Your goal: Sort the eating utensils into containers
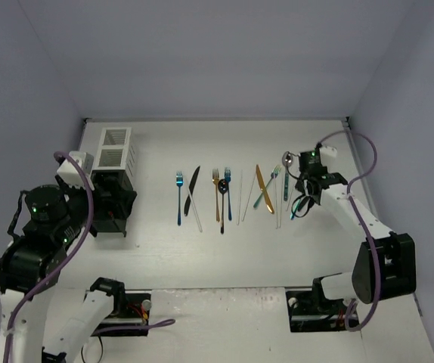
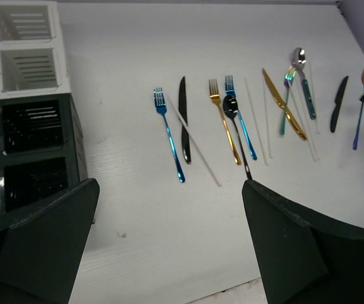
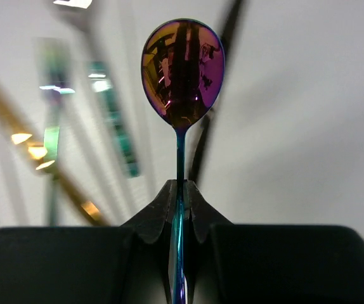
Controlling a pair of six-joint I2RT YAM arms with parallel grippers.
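White table (image 1: pixel 202 257) bearing utensils (image 1: pixel 222 185) sits between pale lilac walls (image 1: pixel 217 60).

white arms (image 1: pixel 347 213) with black joints, purple cables (image 1: pixel 371 160), green leds, matte black end effector fingers (image 3: pixel 156 218)

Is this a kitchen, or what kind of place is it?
Probably a robot test bench in a lab, not a kitchen. Two robot arms are bolted to a white table, plain walls box it in, and cutlery lies in a loose row beside slatted caddies.
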